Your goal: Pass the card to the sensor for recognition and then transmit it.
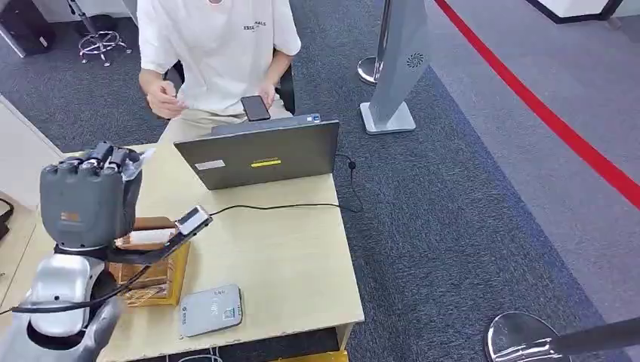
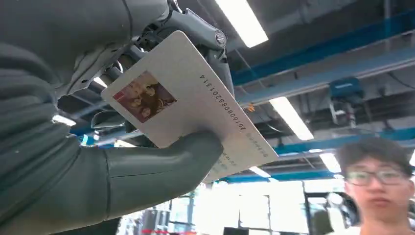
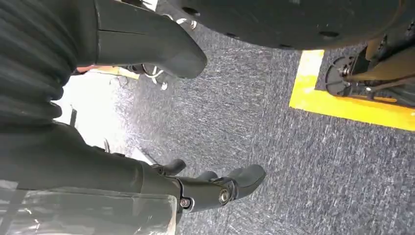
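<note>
My left hand (image 1: pixel 87 192) is raised above the table's left side and pinches a white card (image 2: pixel 186 103) between thumb and fingers. The card carries a small photo and a row of numbers, and in the left wrist view it is tilted up toward the ceiling. In the head view a pale edge of the card (image 1: pixel 143 160) sticks out past the hand. My left wrist camera on a black bracket sits just right of the hand. A flat grey reader pad (image 1: pixel 210 309) lies near the table's front edge. My right hand (image 3: pixel 122 171) hangs over the carpet, fingers apart, holding nothing.
A person in a white shirt (image 1: pixel 219 45) sits behind a grey laptop (image 1: pixel 260 154), holding a dark phone (image 1: pixel 255 107). A brown wooden box (image 1: pixel 155 279) stands under my left hand. The wooden table (image 1: pixel 287 264) ends at the right, beside grey carpet with a stand (image 1: pixel 396 68).
</note>
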Controlling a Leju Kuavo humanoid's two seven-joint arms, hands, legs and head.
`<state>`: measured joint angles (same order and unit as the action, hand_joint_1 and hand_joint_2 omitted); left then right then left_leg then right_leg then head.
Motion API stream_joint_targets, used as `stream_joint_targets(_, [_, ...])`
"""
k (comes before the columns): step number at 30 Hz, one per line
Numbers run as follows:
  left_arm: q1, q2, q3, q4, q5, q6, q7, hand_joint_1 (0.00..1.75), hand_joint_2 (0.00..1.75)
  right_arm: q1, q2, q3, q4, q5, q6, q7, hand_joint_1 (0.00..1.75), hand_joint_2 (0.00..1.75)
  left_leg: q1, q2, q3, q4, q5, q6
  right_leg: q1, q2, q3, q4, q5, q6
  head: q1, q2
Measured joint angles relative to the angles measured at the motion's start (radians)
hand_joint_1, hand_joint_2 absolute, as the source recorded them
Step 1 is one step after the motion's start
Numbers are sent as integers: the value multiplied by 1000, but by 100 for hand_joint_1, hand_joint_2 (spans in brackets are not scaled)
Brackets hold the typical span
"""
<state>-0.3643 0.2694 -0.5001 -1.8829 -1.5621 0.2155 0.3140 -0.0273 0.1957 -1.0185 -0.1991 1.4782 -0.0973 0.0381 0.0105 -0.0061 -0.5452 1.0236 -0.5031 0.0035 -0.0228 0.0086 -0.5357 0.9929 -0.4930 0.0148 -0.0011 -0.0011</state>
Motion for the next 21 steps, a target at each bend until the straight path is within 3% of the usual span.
stream_joint_targets(4, [-60,49,18,58,0,-21,40,175,175,0,0,5,1,8,2,-4,0,175,0,0,0,0,0,0,0,0,0,0,0,0,0,0])
stream_joint_targets(10, [-128,105,69,159,0,-31,52,175,175,0,-4,11,2,12,2,-2,0,175,0,1,0,0,0,0,0,1,0,0,0,0,0,0])
stream_joint_targets(21, [-149,102,132,253,0,-59,1,175,175,0,-6,11,2,12,6,11,0,175,0,1,-1,0,0,0,0,1,-1,0,0,0,0,0])
